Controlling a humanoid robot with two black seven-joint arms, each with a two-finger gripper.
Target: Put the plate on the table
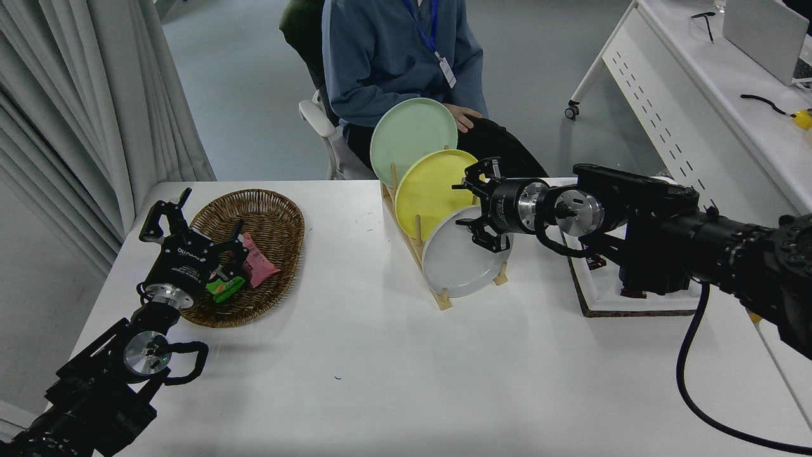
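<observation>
At the lower left of the frame the left end effector point(193, 238) sits parked over the near rim of a basket point(266, 209), its fingers spread and holding nothing.

Right of centre a wooden rack point(438, 295) stands on the desk point(380, 381) with three plates on edge in its slots: a green plate point(409, 136) farthest back, a yellow plate point(428, 187) in the middle, and the grey plate point(457, 266) nearest the camera, leaning in the front slot.

The step in hand looks like the reach for the grasp. The right end effector point(477, 204) hangs at the grey plate's upper right rim, fingers parted, one above toward the yellow plate and one below over the grey plate's edge. It has nothing gripped yet, and I cannot tell whether a finger already touches the rim.

Next, I judge, the fingers must straddle the grey rim alone, pinch it, then lift it up clear of the pegs before carrying it to bare desk and laying it flat. The yellow plate sits just behind, so a finger could catch it.

The right arm comes in from the right edge, stretched nearly level leftward across a tray point(634, 308), wrist pointing toward the rack.
</observation>
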